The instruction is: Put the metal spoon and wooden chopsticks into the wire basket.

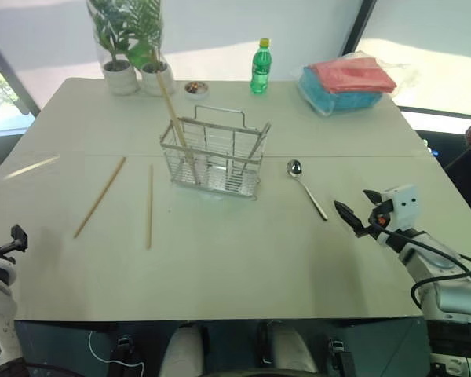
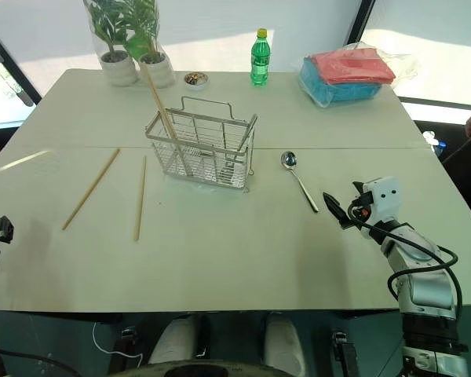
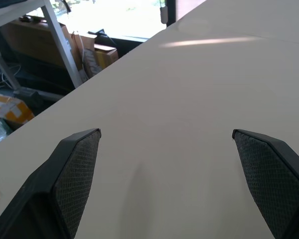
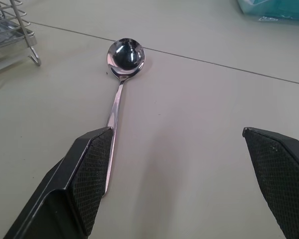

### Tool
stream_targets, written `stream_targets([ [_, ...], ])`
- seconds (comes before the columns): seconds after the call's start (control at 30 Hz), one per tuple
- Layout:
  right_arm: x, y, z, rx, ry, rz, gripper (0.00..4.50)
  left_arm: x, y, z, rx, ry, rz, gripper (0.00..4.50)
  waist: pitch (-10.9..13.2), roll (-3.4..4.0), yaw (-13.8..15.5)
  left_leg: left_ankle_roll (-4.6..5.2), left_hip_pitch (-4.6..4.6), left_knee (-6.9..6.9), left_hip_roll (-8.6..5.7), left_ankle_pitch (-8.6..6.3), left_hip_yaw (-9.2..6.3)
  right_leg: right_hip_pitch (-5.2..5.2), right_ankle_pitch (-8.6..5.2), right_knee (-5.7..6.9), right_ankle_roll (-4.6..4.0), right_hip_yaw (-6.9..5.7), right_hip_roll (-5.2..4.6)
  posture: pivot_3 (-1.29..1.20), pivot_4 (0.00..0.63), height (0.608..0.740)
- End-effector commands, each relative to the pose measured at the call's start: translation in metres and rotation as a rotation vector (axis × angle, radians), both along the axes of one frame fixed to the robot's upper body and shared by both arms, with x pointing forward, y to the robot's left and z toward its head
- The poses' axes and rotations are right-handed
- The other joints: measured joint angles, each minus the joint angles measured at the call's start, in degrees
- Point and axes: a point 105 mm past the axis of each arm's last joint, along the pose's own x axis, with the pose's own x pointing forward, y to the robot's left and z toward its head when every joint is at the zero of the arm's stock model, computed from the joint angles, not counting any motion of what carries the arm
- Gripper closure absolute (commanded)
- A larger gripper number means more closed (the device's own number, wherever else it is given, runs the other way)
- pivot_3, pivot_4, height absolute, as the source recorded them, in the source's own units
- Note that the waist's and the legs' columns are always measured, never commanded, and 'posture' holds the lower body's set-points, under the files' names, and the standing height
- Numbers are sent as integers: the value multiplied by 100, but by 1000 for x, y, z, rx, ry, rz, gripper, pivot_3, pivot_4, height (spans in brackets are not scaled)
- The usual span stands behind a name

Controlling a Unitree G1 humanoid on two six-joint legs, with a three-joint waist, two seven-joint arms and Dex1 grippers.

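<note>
spoon (image 4: pixel 117 94) handle end visible beside right gripper (image 4: pixel 187 184) finger (image 4: pixel 89 174) — jaws wide

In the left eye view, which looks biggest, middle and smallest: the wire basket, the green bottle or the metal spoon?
1. wire basket, clearly the biggest.
2. and 3. green bottle and metal spoon: about equally long; the bottle stands farther away, so I won't rank them.
</note>
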Motion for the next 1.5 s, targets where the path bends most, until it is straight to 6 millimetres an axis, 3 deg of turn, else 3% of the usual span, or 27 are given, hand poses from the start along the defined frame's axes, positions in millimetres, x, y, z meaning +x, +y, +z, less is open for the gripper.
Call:
stream_targets([
  [0.03, -1, -3, 13, -3, -49, -7, 191, 0, 4, 16, 58, -26, 0, 2, 0, 0, 0, 0, 0, 0, 0, 0, 0, 0, 0, 0, 0, 0, 0, 0, 150, 723],
  [0.53, -1, -3, 13, 4, -53, -15, 191, 5, 1, 24, 63, -31, -8, 2, 0, -1, -1, 0, 0, 0, 0, 0, 2, 2, 0, 2, 0, 0, 1, 0, 150, 723],
  [0.83, 3, -4, 22, -21, -64, -5, 191, 11, -11, 28, 75, -32, -47, 2, 0, -1, -1, 0, 0, 1, -1, 0, 2, 5, 0, 3, 0, 0, 1, 0, 150, 723],
  [0.97, 12, -3, 42, -61, -78, 12, 191, 29, -36, 54, 83, -94, -210, 2, 0, -1, 5, 0, 0, 4, -1, 1, 2, 5, 0, 4, 0, 0, 1, 0, 150, 723],
  [1.23, 35, 13, 78, -130, -20, 54, 191, 62, -132, 119, 116, -177, -841, 2, 1, 1, -5, 0, -5, 3, -2, 1, 2, -1, 0, 6, -1, -1, 4, 0, 150, 723],
  [1.37, 43, 31, 74, -107, 77, 111, 191, 68, -167, 141, 147, -163, -1058, 2, 2, 1, -12, 1, -4, 0, -5, 2, 2, 1, 0, 5, 0, -1, 8, 0, 150, 723],
  [1.5, 52, 52, 47, -162, 209, 186, 191, 68, -214, 153, 114, -109, -1334, 2, 5, 1, -21, 2, -6, 2, -4, 2, 1, 1, 0, 5, 0, -1, 16, 0, 150, 723],
])
